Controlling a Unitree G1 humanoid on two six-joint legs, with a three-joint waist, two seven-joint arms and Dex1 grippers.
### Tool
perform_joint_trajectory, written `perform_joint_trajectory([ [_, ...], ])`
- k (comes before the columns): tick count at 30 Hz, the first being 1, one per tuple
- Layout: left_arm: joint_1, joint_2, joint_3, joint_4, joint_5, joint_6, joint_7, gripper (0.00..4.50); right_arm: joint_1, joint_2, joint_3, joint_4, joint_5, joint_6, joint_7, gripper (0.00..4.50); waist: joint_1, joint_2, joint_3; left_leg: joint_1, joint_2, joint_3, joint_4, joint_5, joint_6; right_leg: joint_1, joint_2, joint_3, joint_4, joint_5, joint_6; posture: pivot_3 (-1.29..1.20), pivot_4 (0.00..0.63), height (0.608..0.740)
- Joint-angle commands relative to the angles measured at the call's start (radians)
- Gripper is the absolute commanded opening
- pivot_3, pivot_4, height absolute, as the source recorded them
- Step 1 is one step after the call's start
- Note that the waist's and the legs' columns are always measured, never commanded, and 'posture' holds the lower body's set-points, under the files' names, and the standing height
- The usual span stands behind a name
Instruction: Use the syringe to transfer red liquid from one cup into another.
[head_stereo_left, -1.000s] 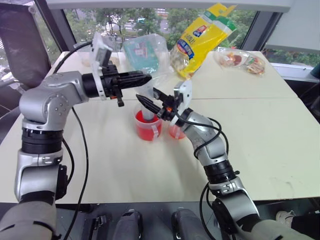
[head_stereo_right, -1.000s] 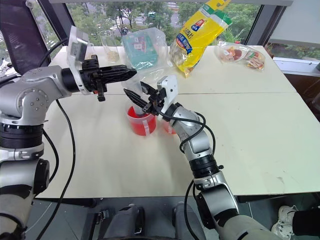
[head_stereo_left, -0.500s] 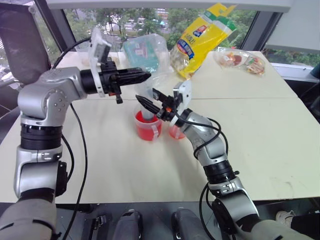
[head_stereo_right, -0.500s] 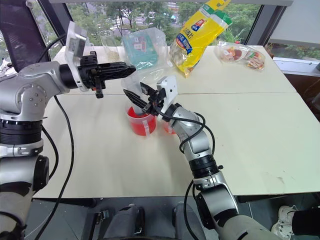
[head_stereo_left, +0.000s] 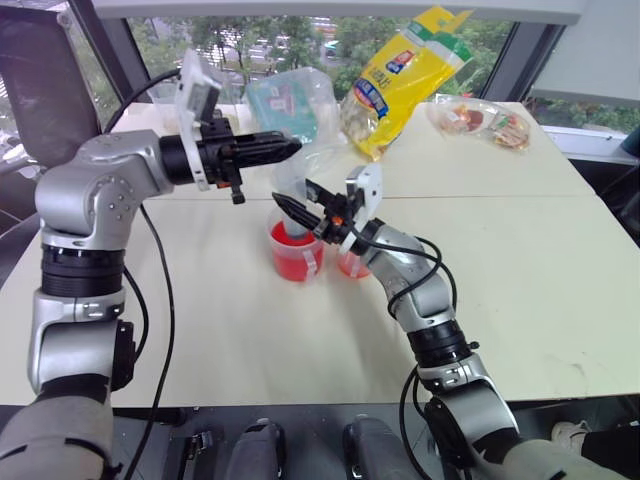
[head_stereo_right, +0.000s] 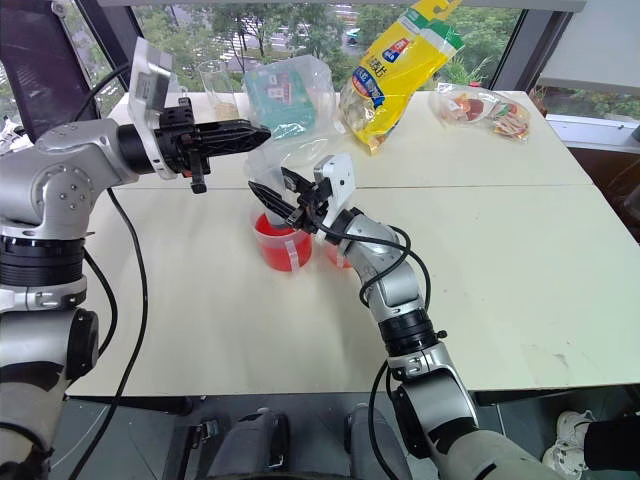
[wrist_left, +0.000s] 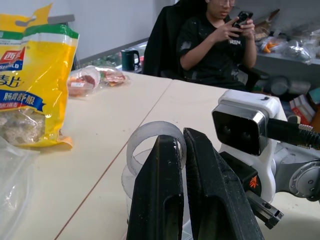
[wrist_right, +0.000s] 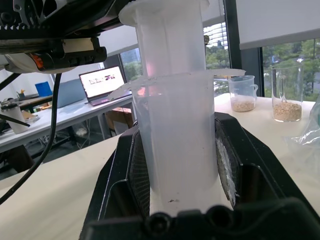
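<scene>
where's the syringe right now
The syringe stands upright in the larger red cup at the table's middle, its barrel clamped by the right gripper, its plunger top pinched by the left gripper.

The table (head_stereo_left: 560, 300) is viewed from above and behind both arms by the two head views, which share nearly the same scene. From the left wrist, the yellow bag (wrist_left: 30, 75) and a seated person (wrist_left: 215, 40) are faced. From the right wrist, the syringe (wrist_right: 175, 115) is seen close up
</scene>
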Motion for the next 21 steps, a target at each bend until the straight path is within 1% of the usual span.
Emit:
perform_joint_trajectory([
  [1, -0.084, 0.021, 0.076, -0.016, 0.007, -0.071, 0.031, 0.07, 0.012, -0.007, 0.046, 0.01, -0.019, 0.012, 0.042, 1.43, 0.0, 0.0, 0.0, 0.0, 0.0, 0.0, 0.0, 0.0, 0.0, 0.0, 0.0, 0.0, 0.0, 0.0, 0.0, 0.0, 0.15, 0.74],
  [8, -0.048, 0.018, 0.076, -0.038, -0.005, -0.055, 0.038, 0.07, -0.022, -0.012, 0.02, -0.01, -0.002, 0.019, 0.027, 1.43, 0.0, 0.0, 0.0, 0.0, 0.0, 0.0, 0.0, 0.0, 0.0, 0.0, 0.0, 0.0, 0.0, 0.0, 0.0, 0.0, 0.15, 0.74],
  [11, -0.023, 0.013, 0.086, -0.045, -0.023, -0.031, 0.053, 1.03, -0.05, -0.016, -0.003, -0.021, 0.01, 0.027, 0.015, 1.43, 0.0, 0.0, 0.0, 0.0, 0.0, 0.0, 0.0, 0.0, 0.0, 0.0, 0.0, 0.0, 0.0, 0.0, 0.0, 0.0, 0.15, 0.74],
  [12, -0.001, 0.021, 0.08, -0.057, -0.018, -0.029, 0.05, 1.53, -0.063, -0.019, -0.015, -0.03, 0.018, 0.034, 0.009, 1.43, 0.0, 0.0, 0.0, 0.0, 0.0, 0.0, 0.0, 0.0, 0.0, 0.0, 0.0, 0.0, 0.0, 0.0, 0.0, 0.0, 0.15, 0.74],
  [13, 0.019, 0.028, 0.075, -0.068, -0.015, -0.028, 0.046, 1.93, -0.075, -0.022, -0.026, -0.038, 0.025, 0.04, 0.005, 1.43, -0.001, 0.0, 0.0, 0.0, 0.0, 0.0, 0.0, 0.0, 0.0, 0.0, 0.0, 0.0, 0.0, 0.0, 0.0, 0.0, 0.15, 0.74],
  [14, 0.031, 0.032, 0.072, -0.077, -0.012, -0.029, 0.044, 2.52, -0.082, -0.023, -0.033, -0.043, 0.028, 0.046, 0.003, 1.43, -0.002, 0.0, 0.0, 0.0, 0.0, 0.0, 0.0, 0.0, 0.0, 0.0, 0.0, 0.0, 0.0, 0.0, 0.0, 0.0, 0.15, 0.74],
  [18, 0.09, 0.058, 0.093, -0.12, -0.027, 0.001, 0.046, 4.44, -0.118, -0.04, -0.071, -0.066, 0.046, 0.067, -0.007, 1.43, -0.001, 0.0, 0.0, 0.0, 0.0, 0.0, 0.0, 0.0, 0.0, 0.0, 0.0, 0.0, 0.0, 0.0, 0.0, 0.0, 0.15, 0.74],
  [21, 0.129, 0.091, 0.115, -0.145, -0.038, 0.014, 0.046, 4.44, -0.141, -0.055, -0.1, -0.08, 0.062, 0.084, -0.018, 1.43, 0.0, 0.0, 0.0, 0.0, 0.0, 0.0, 0.0, 0.0, 0.0, 0.0, 0.0, 0.0, 0.0, 0.0, 0.0, 0.0, 0.15, 0.74],
])
